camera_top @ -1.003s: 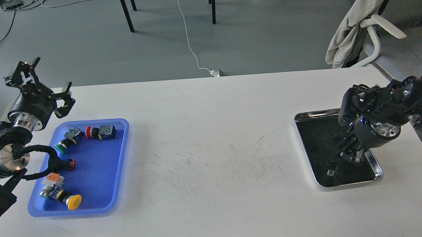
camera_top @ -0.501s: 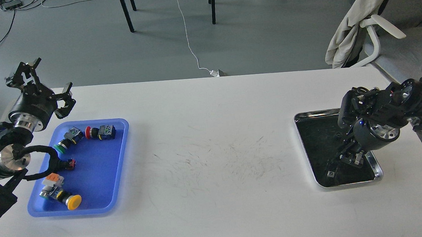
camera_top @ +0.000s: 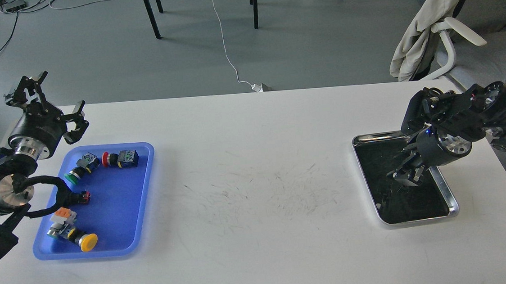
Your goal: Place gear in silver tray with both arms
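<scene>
Bare white table between trays, right hand over silver tray

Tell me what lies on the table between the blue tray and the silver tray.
Nothing: in the head view the white table between the blue tray and the silver tray is bare, showing only faint dark scuff marks.

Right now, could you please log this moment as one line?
left gripper: open, above table beyond blue tray | right gripper: over silver tray

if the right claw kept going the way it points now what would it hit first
Most likely the dark bottom of the silver tray: the right claw points down and left over it. Its height above the tray is unclear.
</scene>
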`<action>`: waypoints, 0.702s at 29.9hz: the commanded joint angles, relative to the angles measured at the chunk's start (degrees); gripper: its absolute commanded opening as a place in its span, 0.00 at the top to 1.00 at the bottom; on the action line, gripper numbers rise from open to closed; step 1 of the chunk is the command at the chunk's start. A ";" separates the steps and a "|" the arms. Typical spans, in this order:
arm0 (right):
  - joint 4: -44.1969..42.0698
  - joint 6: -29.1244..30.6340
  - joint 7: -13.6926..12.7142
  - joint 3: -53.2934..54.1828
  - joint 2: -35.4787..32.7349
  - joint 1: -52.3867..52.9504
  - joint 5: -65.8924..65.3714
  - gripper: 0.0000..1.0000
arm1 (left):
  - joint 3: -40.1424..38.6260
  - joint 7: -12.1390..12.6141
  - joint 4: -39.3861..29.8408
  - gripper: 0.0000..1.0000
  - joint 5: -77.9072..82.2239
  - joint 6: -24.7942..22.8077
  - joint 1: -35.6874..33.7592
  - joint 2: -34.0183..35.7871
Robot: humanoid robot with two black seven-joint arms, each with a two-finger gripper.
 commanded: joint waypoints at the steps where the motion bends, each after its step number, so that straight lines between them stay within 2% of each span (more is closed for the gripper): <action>1: 0.27 0.19 0.02 5.39 -1.30 -1.79 11.67 0.22 | 0.13 -0.09 -0.14 0.01 0.29 0.03 1.03 0.18; 6: -0.08 -0.77 0.02 11.09 -4.98 -2.75 25.21 0.13 | 0.39 -0.27 -0.75 0.01 0.29 0.20 1.47 0.35; 11: -0.26 -1.04 0.02 20.23 -7.44 -6.27 37.52 0.13 | 0.48 -0.09 -1.10 0.01 0.20 -0.23 1.47 1.49; 16: -0.44 -7.79 0.02 29.02 -8.95 -11.88 49.30 0.09 | 0.66 0.61 -1.19 0.01 0.29 -0.23 1.20 2.11; 18: -0.52 -10.96 0.02 31.31 -8.77 -14.00 52.29 0.08 | 0.66 2.10 -2.33 0.01 0.20 -0.23 0.94 2.37; 21: -2.45 -14.39 0.02 34.74 -7.89 -16.37 58.87 0.08 | 0.66 6.13 -4.18 0.01 0.20 0.20 0.50 2.90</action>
